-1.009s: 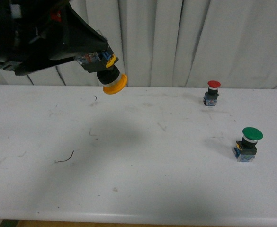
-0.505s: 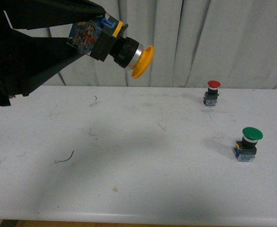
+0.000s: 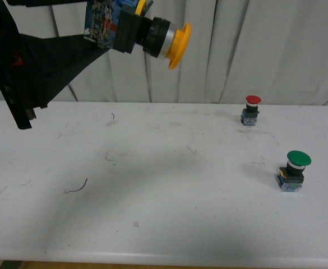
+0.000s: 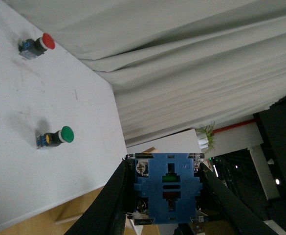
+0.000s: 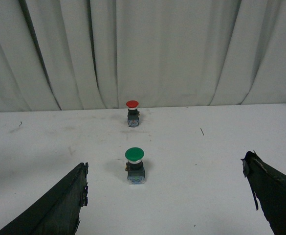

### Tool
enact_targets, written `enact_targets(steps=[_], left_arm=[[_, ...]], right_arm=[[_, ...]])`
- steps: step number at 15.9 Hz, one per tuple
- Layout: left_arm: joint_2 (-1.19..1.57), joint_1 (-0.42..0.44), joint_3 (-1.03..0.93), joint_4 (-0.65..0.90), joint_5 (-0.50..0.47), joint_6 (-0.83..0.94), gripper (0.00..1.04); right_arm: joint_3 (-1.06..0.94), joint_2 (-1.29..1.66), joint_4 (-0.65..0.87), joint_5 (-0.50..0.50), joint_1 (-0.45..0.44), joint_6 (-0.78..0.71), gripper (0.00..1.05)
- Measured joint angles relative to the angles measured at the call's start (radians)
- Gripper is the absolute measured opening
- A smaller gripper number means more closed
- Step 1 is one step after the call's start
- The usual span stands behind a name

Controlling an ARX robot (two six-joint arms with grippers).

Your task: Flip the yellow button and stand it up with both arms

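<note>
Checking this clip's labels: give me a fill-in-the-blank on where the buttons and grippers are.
The left gripper holds the yellow button in the ___, off the table.
The small button by the curtain has a ___ cap.
The right gripper is ___, facing the green button.
Missing: air; red; open.

The front view looks slightly down across the white surface (image 3: 164,185) to the curtain (image 3: 264,50). The right wrist view rides low and level, facing the same curtain between the tips of the right claw (image 5: 165,196), while the left wrist view (rolled sideways, high up) peers past the yellow button (image 4: 168,191) close in the left claw (image 4: 165,171). All three share the green button (image 5: 135,165) and red button (image 5: 132,112).
</note>
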Motion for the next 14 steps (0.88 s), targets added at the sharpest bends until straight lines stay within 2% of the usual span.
enact_targets(steps=[7, 8, 9, 11, 12, 14], left_arm=[[0.031, 0.008, -0.019, 0.069, 0.000, -0.060, 0.35], [0.031, 0.008, -0.018, 0.065, 0.000, -0.060, 0.35], [0.031, 0.008, -0.018, 0.046, -0.001, -0.055, 0.35], [0.031, 0.008, -0.017, 0.033, 0.000, -0.048, 0.35], [0.031, 0.008, -0.017, 0.033, -0.001, -0.048, 0.35], [0.030, 0.004, -0.017, 0.029, -0.010, -0.045, 0.35]], right_arm=[[0.000, 0.000, 0.000, 0.000, 0.000, 0.000, 0.98], [0.000, 0.039, 0.109, -0.092, -0.035, 0.039, 0.98], [0.005, 0.145, 0.244, -0.135, -0.062, 0.082, 0.98], [0.011, 0.382, 0.451, -0.148, -0.065, 0.114, 0.98], [0.018, 0.430, 0.495, -0.151, -0.065, 0.119, 0.98], [0.134, 0.763, 0.796, -0.153, -0.065, 0.129, 0.98]])
